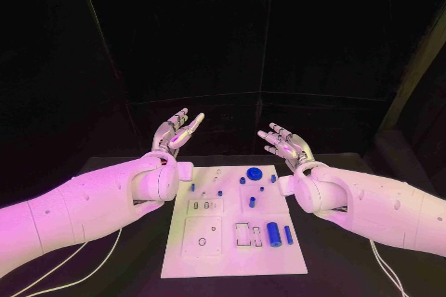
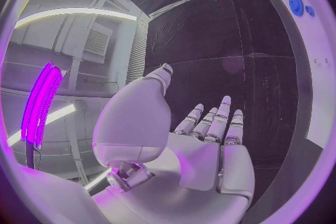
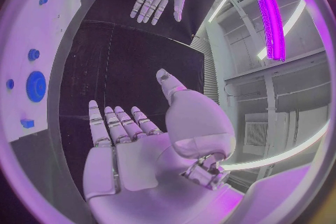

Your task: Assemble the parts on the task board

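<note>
The white task board (image 1: 232, 258) lies in the middle of the black table. Small blue parts sit on it: a round disc (image 1: 254, 172) near its far edge, a thick cylinder (image 1: 274, 234) and a thin peg (image 1: 288, 234) at its right side, and several small pegs around the middle. My left hand (image 1: 178, 132) is raised above the table beyond the board's far left corner, fingers spread, holding nothing. My right hand (image 1: 285, 144) is raised beyond the far right corner, also spread and holding nothing. The left wrist view shows my left hand (image 2: 213, 145) with straight fingers; the right wrist view shows my right hand (image 3: 122, 140) likewise.
The black table (image 1: 344, 258) extends on both sides of the board. Thin white cables (image 1: 84, 255) run across the table at the left and at the right (image 1: 383, 265). A dark curtain stands behind the table.
</note>
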`<action>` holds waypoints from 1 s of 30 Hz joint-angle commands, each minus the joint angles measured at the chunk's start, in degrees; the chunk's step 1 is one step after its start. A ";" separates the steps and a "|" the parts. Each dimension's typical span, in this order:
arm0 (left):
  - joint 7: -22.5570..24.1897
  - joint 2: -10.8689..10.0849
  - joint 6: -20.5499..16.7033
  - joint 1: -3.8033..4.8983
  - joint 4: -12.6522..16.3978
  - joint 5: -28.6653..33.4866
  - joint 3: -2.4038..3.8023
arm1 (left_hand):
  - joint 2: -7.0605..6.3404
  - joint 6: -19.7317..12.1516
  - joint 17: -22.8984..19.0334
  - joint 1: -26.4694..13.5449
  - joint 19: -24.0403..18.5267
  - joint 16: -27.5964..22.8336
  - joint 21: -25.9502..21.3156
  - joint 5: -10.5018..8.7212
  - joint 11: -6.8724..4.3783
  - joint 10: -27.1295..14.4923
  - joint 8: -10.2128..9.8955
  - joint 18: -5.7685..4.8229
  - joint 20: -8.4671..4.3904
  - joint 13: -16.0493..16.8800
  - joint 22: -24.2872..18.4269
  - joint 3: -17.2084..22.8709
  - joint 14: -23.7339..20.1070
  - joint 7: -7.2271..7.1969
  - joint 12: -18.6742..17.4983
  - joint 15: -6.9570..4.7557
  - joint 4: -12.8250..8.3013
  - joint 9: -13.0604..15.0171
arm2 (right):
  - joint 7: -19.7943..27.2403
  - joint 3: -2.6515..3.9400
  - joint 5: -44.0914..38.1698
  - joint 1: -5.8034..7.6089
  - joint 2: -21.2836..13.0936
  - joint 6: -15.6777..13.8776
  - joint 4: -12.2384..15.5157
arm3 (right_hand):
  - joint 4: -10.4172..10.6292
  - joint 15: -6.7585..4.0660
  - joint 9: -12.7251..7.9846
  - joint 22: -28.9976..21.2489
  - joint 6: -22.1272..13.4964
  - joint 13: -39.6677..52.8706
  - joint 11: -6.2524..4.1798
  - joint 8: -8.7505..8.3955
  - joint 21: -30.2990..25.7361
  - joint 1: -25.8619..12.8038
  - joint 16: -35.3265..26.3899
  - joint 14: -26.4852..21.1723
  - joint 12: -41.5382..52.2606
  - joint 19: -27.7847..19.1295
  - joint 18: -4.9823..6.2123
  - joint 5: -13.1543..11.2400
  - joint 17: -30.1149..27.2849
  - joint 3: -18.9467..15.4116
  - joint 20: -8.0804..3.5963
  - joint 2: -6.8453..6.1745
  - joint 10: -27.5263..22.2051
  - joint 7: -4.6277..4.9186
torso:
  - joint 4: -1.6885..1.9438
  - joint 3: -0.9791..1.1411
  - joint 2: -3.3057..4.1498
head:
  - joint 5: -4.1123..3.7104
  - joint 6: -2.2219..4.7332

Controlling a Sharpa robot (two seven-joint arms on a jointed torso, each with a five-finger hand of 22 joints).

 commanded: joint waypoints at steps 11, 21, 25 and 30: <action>1.42 -3.10 6.98 0.20 1.79 -0.44 0.02 | 1.81 13.43 2.19 4.46 8.50 7.20 3.86 0.17 3.87 15.40 2.84 0.01 0.90 1.69 2.06 0.91 13.60 7.74 3.47 1.69 -0.42 1.51 | -3.38 -0.28 -28.22 2.24 -0.50 7.55 -5.57 | -9.04 -3.21 2.79 3.87 38.61 1.77 -1.72 7.08 9.97 15.39 8.13 40.39 8.41 26.43 6.81 0.07 2.08 1.64 -0.11 -0.20 40.47 6.41 | 0.48 -0.17 1.60 | -0.53 0.79; 1.91 -5.65 9.26 0.30 5.07 -0.54 0.03 | 4.75 36.71 2.78 4.77 34.12 11.19 14.64 0.03 0.42 40.24 6.64 3.84 0.40 2.53 6.67 -0.05 30.09 5.69 10.27 -2.74 -5.12 2.72 | -7.32 -0.26 -43.44 4.91 -1.23 7.02 -6.22 | -9.74 -6.66 2.22 5.20 45.39 1.75 -4.36 5.06 14.79 15.16 7.62 52.03 4.63 33.73 6.83 0.59 2.30 6.82 -3.85 -2.80 49.38 4.54 | 1.39 -0.15 4.36 | -1.35 1.65; 1.46 -6.91 10.30 0.49 6.91 -0.88 0.04 | 5.27 38.66 2.27 4.58 35.70 10.24 14.62 0.04 -0.12 42.58 5.96 3.91 0.10 2.42 6.27 -0.55 32.23 5.29 10.03 -3.20 -6.37 2.27 | -11.09 -0.25 -50.37 6.36 -1.50 8.58 -6.05 | -9.66 -8.21 2.31 6.67 47.23 1.87 -5.51 4.53 17.99 14.79 8.25 57.10 4.06 36.68 6.84 0.89 2.92 7.51 -5.51 -4.03 52.93 3.64 | 2.29 -0.05 5.73 | -1.77 2.27; 0.54 -9.00 10.98 0.85 9.61 -1.13 0.06 | 5.64 40.40 2.24 4.15 38.82 9.68 15.19 0.04 -0.70 45.37 4.83 3.90 -0.62 2.48 6.06 -1.22 35.47 4.98 9.72 -4.01 -7.60 2.05 | -16.90 -0.23 -60.35 7.49 -1.16 11.07 -5.73 | -9.43 -11.11 2.34 10.14 49.13 2.15 -7.52 4.13 24.62 14.76 11.61 65.96 4.33 42.02 6.88 0.84 5.47 6.61 -8.40 -5.39 58.02 2.19 | 2.62 -0.27 7.53 | -2.26 2.62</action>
